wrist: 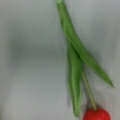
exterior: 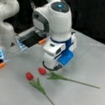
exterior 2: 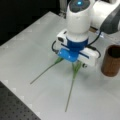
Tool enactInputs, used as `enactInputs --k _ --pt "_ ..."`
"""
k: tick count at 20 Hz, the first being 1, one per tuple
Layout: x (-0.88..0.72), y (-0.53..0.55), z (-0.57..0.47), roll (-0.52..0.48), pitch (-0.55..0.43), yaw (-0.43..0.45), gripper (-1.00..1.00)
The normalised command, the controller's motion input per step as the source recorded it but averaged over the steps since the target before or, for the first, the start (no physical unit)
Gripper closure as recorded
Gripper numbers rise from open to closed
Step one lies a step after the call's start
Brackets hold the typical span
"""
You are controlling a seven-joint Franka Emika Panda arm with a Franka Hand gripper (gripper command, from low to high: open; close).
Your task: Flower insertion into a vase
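Red-headed artificial tulips with thin green stems and soft leaves lie flat on the grey matte table (exterior: 92, 59) in a front view: one flower (exterior: 64, 78) just below the white-and-blue gripper (exterior: 52, 67), a second flower (exterior: 38, 84) beside it toward the view's bottom. Neither is lifted. They look light and limp at the leaves, with slim, fairly stiff stems that would roll; the bare stem just under the leaves seems the safest hold.

Turning to a front view from the opposite side, the gripper (exterior 2: 75, 60) hangs low over the leaf bases, both stems fanning toward the view's bottom. A dark brown, straight-sided cylindrical vase (exterior 2: 111, 61) stands upright and empty at the view's right, near the gripper but apart.

From the wrist view, one flower (wrist: 80, 67) lies directly beneath, bloom at the bottom edge. No fingers show, so I cannot tell how the jaws stand.
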Motion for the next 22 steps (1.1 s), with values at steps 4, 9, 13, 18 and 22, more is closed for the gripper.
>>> enactInputs --k 4,9,13,18,22 --pt "0.2 0.02 -0.15 0.051 0.05 -0.001 -1.0" --pt "0.25 0.03 -0.15 0.026 0.015 -0.026 -1.0" --pt "0.22 0.05 -0.15 0.008 0.019 -0.017 -1.0" --pt "0.18 0.06 -0.17 0.017 0.006 -0.041 -1.0" --pt "0.18 0.07 -0.1 0.018 -0.012 -0.045 -1.0"
